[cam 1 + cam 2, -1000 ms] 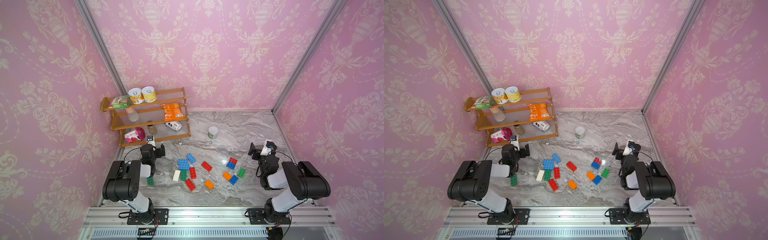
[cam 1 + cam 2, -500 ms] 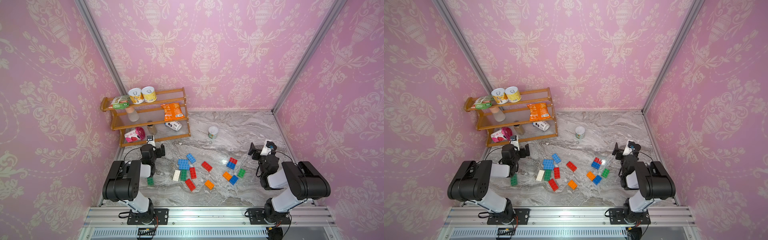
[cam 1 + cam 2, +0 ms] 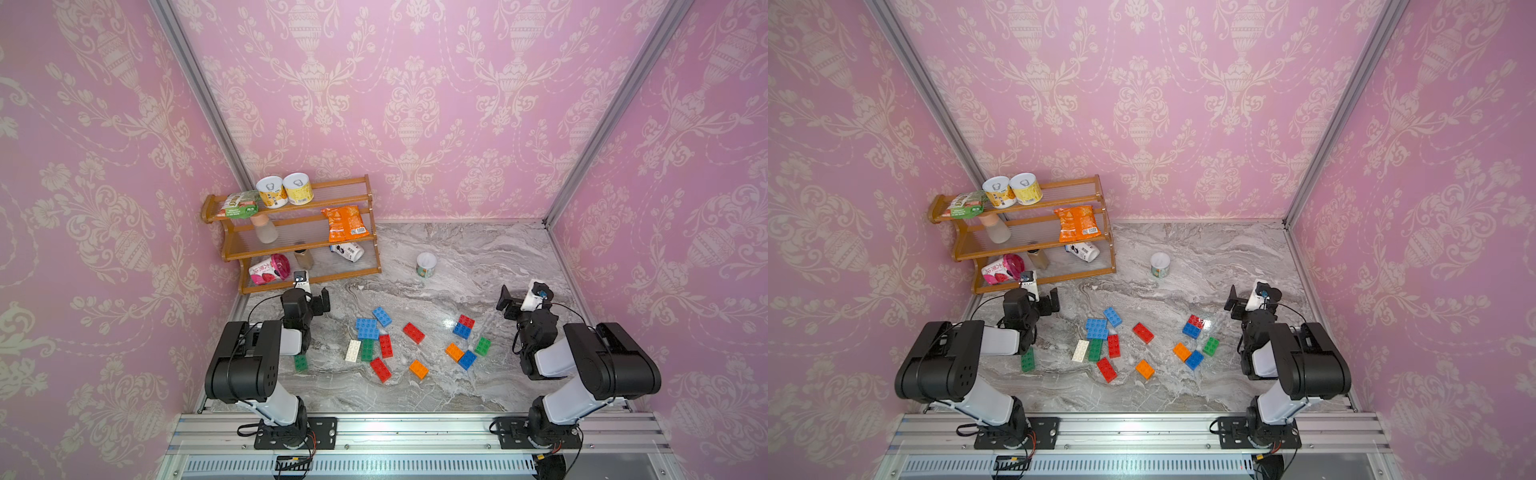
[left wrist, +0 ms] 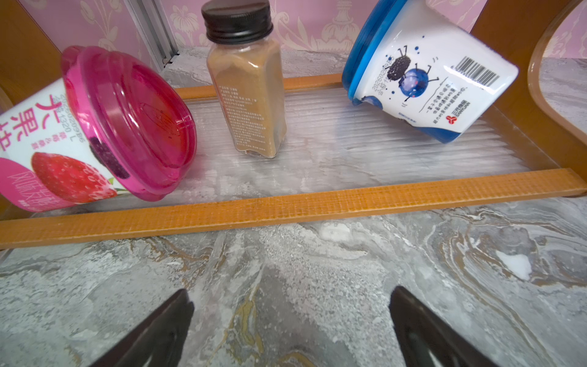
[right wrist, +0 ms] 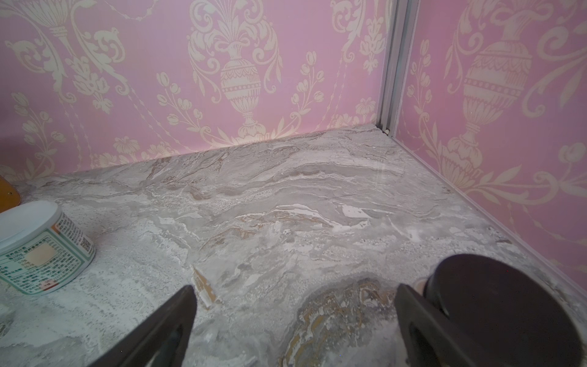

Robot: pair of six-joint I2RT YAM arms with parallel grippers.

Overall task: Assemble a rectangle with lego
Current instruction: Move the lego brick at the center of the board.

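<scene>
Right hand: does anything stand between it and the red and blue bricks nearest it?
Nothing visible does. Only bare marble lies between the open right hand and the red brick and blue brick; the white tub stands farther back, off that line.

Both arms at rest: the left arm (image 3: 249, 361) sits folded at the near left, the right arm (image 3: 598, 361) folded at the near right, each with its elbow drawn back and its wrist held low, pointing toward the far wall. The left gripper (image 4: 290, 302) and right gripper (image 5: 295, 302) have their jaws spread wide, holding nothing.
</scene>
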